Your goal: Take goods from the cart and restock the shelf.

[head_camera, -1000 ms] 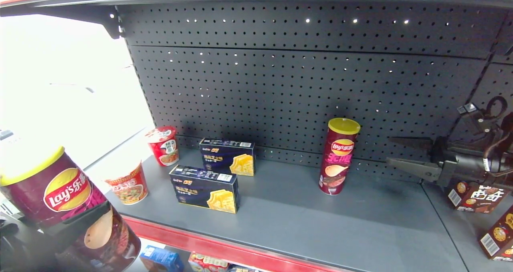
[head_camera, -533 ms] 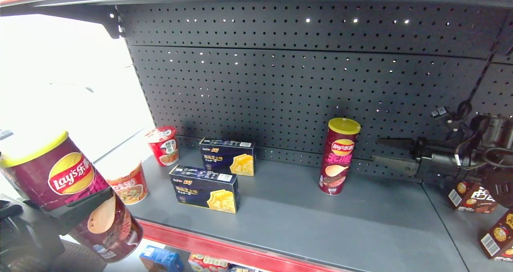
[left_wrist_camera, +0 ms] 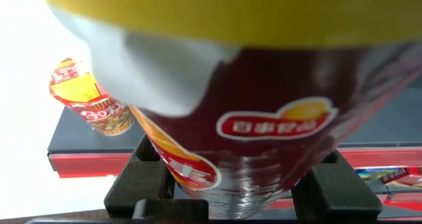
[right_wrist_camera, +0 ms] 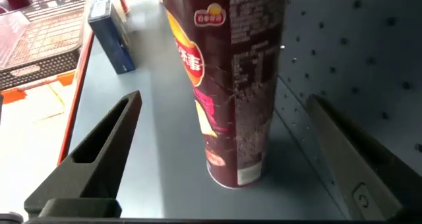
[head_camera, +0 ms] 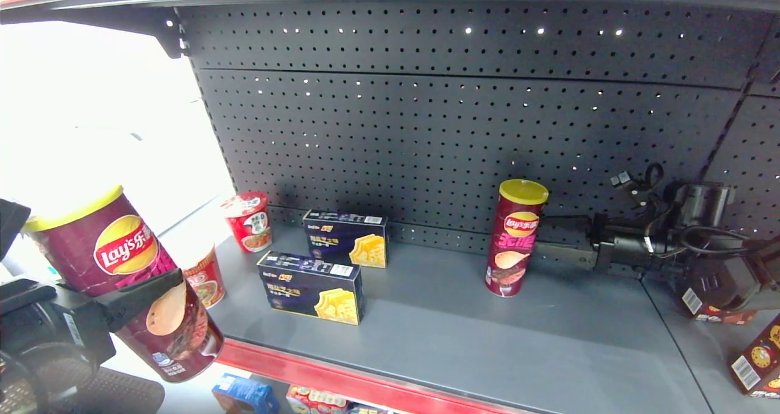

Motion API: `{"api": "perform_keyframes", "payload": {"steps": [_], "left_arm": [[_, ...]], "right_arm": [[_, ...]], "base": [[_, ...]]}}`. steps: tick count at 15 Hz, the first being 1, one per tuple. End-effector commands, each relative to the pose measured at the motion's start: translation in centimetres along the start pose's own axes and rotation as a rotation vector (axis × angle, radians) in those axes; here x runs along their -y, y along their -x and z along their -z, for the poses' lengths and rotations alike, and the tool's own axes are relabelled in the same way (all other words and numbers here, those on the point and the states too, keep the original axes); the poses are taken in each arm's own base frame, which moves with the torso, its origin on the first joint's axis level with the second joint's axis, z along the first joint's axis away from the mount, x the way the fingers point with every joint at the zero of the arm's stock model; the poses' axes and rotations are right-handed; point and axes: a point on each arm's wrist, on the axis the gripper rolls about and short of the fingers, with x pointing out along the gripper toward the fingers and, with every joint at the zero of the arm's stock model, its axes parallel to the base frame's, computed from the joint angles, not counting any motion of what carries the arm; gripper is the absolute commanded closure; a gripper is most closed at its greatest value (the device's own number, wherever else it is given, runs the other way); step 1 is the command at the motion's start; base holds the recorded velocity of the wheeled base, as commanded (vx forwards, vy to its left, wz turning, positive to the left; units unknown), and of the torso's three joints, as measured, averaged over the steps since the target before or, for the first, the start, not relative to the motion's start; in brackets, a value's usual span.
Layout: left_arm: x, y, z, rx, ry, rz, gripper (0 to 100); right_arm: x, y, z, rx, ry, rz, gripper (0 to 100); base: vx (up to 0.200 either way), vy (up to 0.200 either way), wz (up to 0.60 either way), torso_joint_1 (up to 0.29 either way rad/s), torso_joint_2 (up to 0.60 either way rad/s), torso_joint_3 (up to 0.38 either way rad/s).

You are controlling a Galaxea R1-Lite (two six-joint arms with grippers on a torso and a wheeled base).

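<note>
Right gripper [right_wrist_camera: 223, 105] spread wide, tall maroon yellow-lidded chip can [head_camera: 515, 237] standing just ahead of its fingertips on grey metal shelf [head_camera: 457, 341] — an uneven close tips it. Left gripper [left_wrist_camera: 239, 188] clamped on second such can [head_camera: 122, 280], tilted — could slip, or clip red noodle cup [head_camera: 204, 280] just beyond it.

Harsh white blow-out on outer side of left gripper [head_camera: 137, 295], past shelf end; detail lost there. In left wrist view, same glare floods area beside held chip can [head_camera: 122, 261]; sheen on can wall between fingers. Pegboard [head_camera: 426, 127] beyond right gripper [head_camera: 551, 236] dim, pinpricks of light through holes above it. Standing chip can [head_camera: 515, 237] just ahead of its spread fingers evenly lit, faint shadow on pegboard behind. Soft shadow on shelf deck [head_camera: 457, 341] under right gripper. Head view wide-angle: upper shelf edge bows, held chip can stretched near corner.
</note>
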Motion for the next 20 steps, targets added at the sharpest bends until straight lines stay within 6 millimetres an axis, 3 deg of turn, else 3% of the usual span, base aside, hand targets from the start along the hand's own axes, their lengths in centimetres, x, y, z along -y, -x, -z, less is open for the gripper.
{"api": "perform_keyframes", "payload": {"steps": [1, 9, 15, 20], "left_arm": [[-0.1, -0.2, 0.0, -0.007, 0.009, 0.0, 100], [-0.1, -0.5, -0.1, -0.01, 0.02, -0.002, 100], [-0.2, -0.6, 0.0, -0.014, 0.022, -0.007, 100], [-0.2, -0.6, -0.1, -0.014, 0.022, -0.01, 100]], "right_arm": [[0.3, -1.0, 0.7, -0.008, -0.011, -0.021, 0], [0.6, -5.5, 3.4, -0.027, -0.028, -0.116, 0], [1.0, -6.4, 5.8, -0.047, -0.06, -0.125, 0], [1.2, -6.6, 6.7, -0.054, -0.072, -0.126, 0]], "base": [[0.0, 0.0, 0.0, 0.0, 0.0, 0.0], [0.0, 0.0, 0.0, 0.0, 0.0, 0.0], [0.0, 0.0, 0.0, 0.0, 0.0, 0.0], [0.0, 0.0, 0.0, 0.0, 0.0, 0.0]]}}
